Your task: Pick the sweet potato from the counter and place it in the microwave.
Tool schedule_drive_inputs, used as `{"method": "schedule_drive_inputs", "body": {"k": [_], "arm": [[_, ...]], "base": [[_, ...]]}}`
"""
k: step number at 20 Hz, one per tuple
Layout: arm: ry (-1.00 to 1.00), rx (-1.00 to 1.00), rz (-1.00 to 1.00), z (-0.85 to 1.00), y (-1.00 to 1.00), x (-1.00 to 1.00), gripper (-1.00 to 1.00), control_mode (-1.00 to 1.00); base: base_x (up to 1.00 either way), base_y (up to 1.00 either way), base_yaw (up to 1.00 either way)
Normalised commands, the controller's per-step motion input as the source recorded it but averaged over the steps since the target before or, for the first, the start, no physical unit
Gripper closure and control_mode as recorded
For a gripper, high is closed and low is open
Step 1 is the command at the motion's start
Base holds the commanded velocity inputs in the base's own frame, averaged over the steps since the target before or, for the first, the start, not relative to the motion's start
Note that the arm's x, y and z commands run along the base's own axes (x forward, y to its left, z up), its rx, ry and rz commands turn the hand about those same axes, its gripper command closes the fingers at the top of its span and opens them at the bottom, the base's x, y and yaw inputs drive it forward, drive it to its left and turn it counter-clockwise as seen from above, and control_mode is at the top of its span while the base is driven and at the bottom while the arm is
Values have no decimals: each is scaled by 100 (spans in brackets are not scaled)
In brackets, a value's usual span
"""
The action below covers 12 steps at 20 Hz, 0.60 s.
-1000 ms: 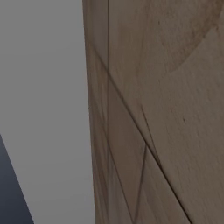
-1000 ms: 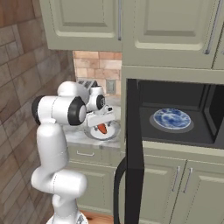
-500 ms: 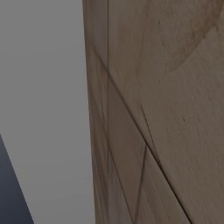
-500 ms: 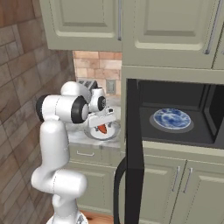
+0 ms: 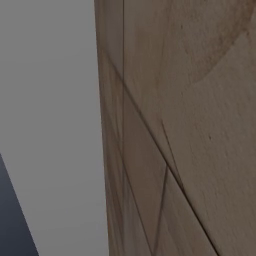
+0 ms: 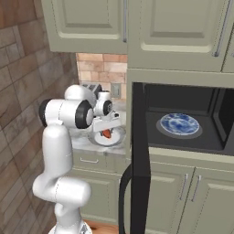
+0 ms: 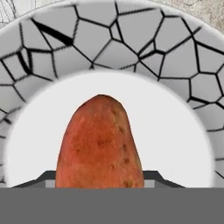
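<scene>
The orange-red sweet potato [image 7: 99,140] stands between my fingertips, with my gripper [image 7: 99,181] shut on its lower end. Under it lies a white plate [image 7: 183,131] whose rim has a black crackle pattern. From the right base view, my gripper [image 6: 106,128] holds the sweet potato [image 6: 106,134] just over that plate [image 6: 118,136] on the marble counter [image 6: 86,144]. To the right is the black microwave [image 6: 183,141] with its cavity exposed and its tall door [image 6: 139,160] swung out towards me. A blue patterned plate [image 6: 179,123] rests inside.
A silver toaster [image 6: 91,87] stands behind my arm against the brick backsplash. Sage cabinets hang above and sit below the counter. The open door's edge stands between the gripper and the cavity. A brown wall panel [image 5: 190,125] is close in front of the left base camera.
My arm's shoulder and elbow have shifted slightly to the right. The sweet potato stays in the gripper over the plate.
</scene>
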Motion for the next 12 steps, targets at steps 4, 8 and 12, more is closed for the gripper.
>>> {"method": "schedule_drive_inputs", "body": {"k": [4,8,12], "arm": [[-9,10,3,55,4,-51,100,-100],[-18,6,0,80,25,-81,100,-100],[-24,0,0,91,60,-95,100,-100]], "base": [[0,0,0],[0,0,0],[0,0,0]]}}
